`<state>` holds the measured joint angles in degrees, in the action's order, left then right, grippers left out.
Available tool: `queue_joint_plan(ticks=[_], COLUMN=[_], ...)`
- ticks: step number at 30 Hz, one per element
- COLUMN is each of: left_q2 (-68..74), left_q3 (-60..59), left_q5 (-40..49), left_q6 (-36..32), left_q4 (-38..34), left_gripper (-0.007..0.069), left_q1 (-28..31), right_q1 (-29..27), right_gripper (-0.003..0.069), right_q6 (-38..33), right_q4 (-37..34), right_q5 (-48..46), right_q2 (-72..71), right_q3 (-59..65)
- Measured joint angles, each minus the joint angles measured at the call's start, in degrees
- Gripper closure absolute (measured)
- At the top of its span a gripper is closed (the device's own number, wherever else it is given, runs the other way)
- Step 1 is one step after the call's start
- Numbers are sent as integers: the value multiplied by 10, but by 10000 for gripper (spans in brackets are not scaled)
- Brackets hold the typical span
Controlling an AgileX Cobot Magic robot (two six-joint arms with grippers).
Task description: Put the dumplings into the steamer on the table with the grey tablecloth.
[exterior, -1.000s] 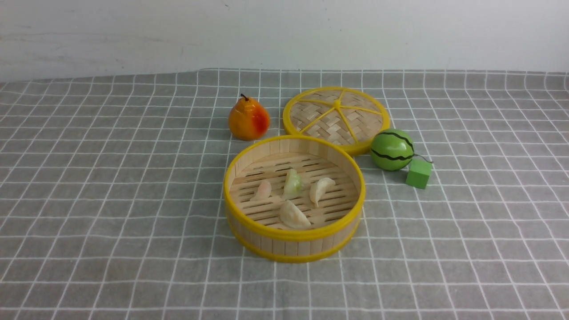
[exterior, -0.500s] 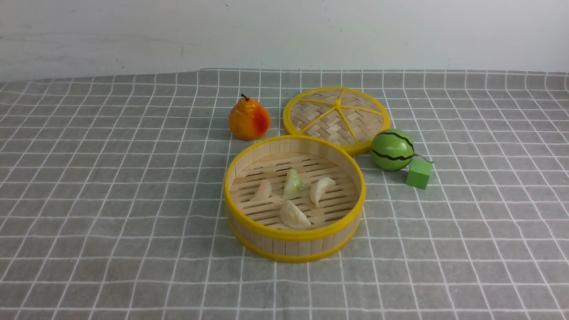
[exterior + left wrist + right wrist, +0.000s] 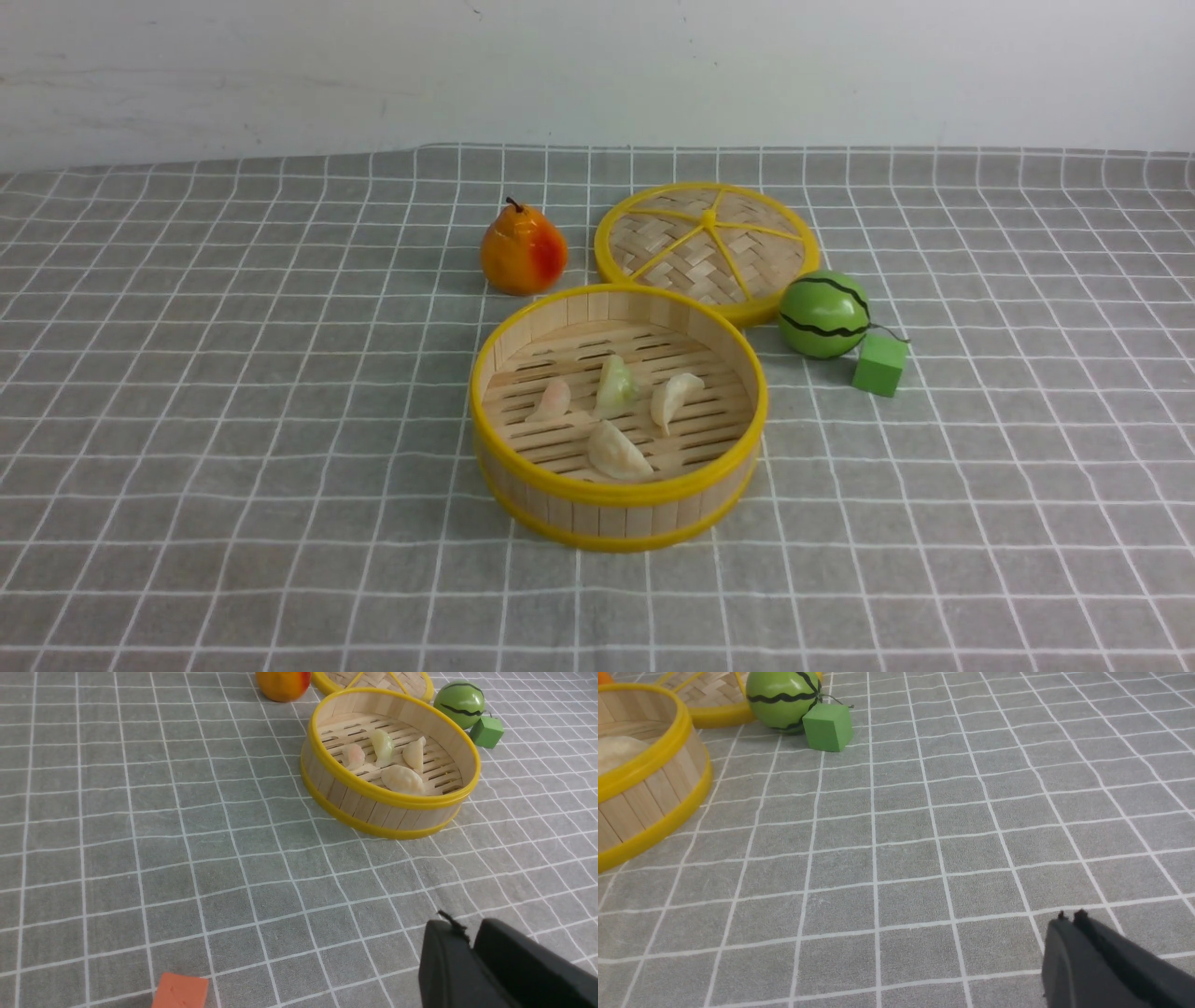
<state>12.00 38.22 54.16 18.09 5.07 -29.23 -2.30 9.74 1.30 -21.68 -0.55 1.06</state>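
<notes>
Item: four small glossy pleated toy dumplings [image 3: 611,411], pinkish, greenish and two cream, all lying apart from one another on the slatted floor of the round shallow bamboo steamer [image 3: 523,350] with yellow rims. We find no dumpling out on the cloth in any view, so we judge the loading complete.

Item: the worktop under a grey tablecloth [image 3: 233,420] gridded with thin white lines; the steamer stands near its middle.

Item, surroundings: a flat woven bamboo lid [image 3: 707,245] with yellow spokes, just behind the steamer; an orange-red toy pear [image 3: 523,249] beside the lid; a green striped toy melon [image 3: 823,315] touching a small green cube [image 3: 879,364]; an orange block [image 3: 180,992] well apart, near the left arm.

Item: left tool [image 3: 472,942], high over the cloth, well clear of the steamer, holding nothing; its fingers stand close with a thin seam between, and we cannot tell whether they quite meet. Right tool [image 3: 1070,919], fingers together, empty, also well apart from the basket.

Handling note: we judge the step in hand to be the retreat. Done well, both arms keep clear of the yellow rim, so the basket does not shift.
</notes>
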Motion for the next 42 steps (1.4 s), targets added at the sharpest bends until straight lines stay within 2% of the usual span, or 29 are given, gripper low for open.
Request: queue_joint_plan(ticks=[10, 13, 15, 16, 17, 18, 19, 20, 21, 24, 28, 36, 42], left_q2=[0, -4, -12, -23, -31, -33, -57, -60, -79, -114, -126, -126, -126], left_q3=[-12, -52, -81, -110, -131, -142, -195, -200, -234, -287, -351, -398, -398], left_q5=[-7, -69, -124, -187, -214, -241, -320, -320, -365, -420, -437, -419, -357], left_q6=[0, 18, 31, 37, 41, 42, 43, 42, 37, 24, 17, 9, -15], left_q4=[2, 16, 25, 30, 31, 30, 19, 19, 3, -30, -42, -38, -44], left_gripper=[532, 558, 591, 631, 639, 638, 638, 638, 638, 638, 638, 638, 638], left_q1=[0, 10, 31, 54, 72, 81, 132, 132, 173, 233, 290, 301, 315], right_q1=[0, 0, 0, 0, 0, 0, 0, 0, 0, 0, 0, 0, 0], right_gripper=[670, 666, 664, 663, 662, 662, 661, 661, 659, 658, 653, 645, 637], right_q6=[0, 0, 0, 0, 0, 0, 0, 0, 0, 0, 0, 0, 0], right_q4=[0, 1, 0, 0, 0, 0, 0, 0, 0, 0, 0, 0, 0], right_q5=[0, 0, 0, 0, 0, 0, 0, 0, 0, 0, 0, 0, 0], right_q2=[0, 0, 0, 0, 0, 0, 0, 0, 0, 0, 0, 0, 0], right_q3=[0, 0, 0, 0, 0, 0, 0, 0, 0, 0, 0, 0, 0])
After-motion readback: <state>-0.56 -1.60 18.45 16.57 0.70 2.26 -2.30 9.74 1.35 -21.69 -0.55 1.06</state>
